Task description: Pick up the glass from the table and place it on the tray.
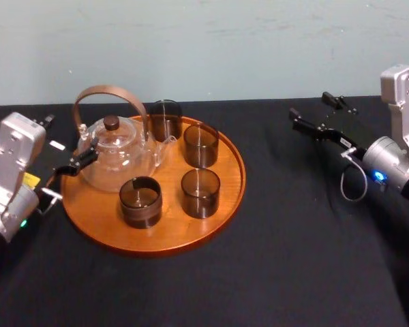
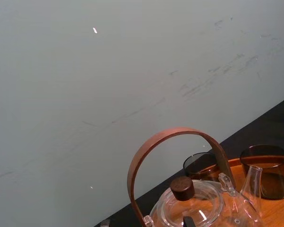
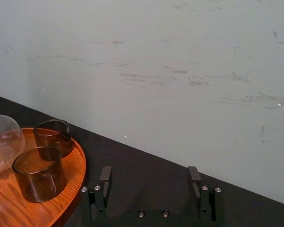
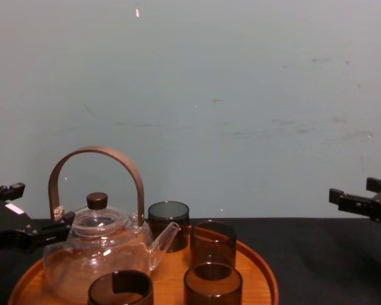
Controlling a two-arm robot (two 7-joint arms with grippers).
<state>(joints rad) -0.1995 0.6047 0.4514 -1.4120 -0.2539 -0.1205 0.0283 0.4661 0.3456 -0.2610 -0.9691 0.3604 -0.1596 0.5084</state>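
- Underneath everything, the black table (image 1: 293, 272) runs the full width of the head view, up to a pale wall behind.
- Left of its centre sits the round wooden tray (image 1: 170, 233), flat on the table.
- On the tray's left half stands a clear glass teapot (image 1: 116, 162) with a dark knob on the lid and a brown hoop handle arching over it.
- Right gripper (image 1: 313, 110): it hangs over bare table, well to the right of the tray. Its jaws are spread wide and hold nothing; the right wrist view shows only black cloth between the two fingers.
- Left gripper (image 1: 65, 139): it is at the tray's left edge, just beside the teapot. Its jaws are parted and empty. One finger overlaps the teapot's side in the head view, but I cannot tell whether it touches.
- Four smoky glasses, all upright on the tray and none on the table: the rear glass (image 1: 165, 119) by the far rim behind the teapot, the middle glass (image 1: 201, 144) just right of the spout, the front right glass (image 1: 200, 193) and the front left glass (image 1: 140, 201).
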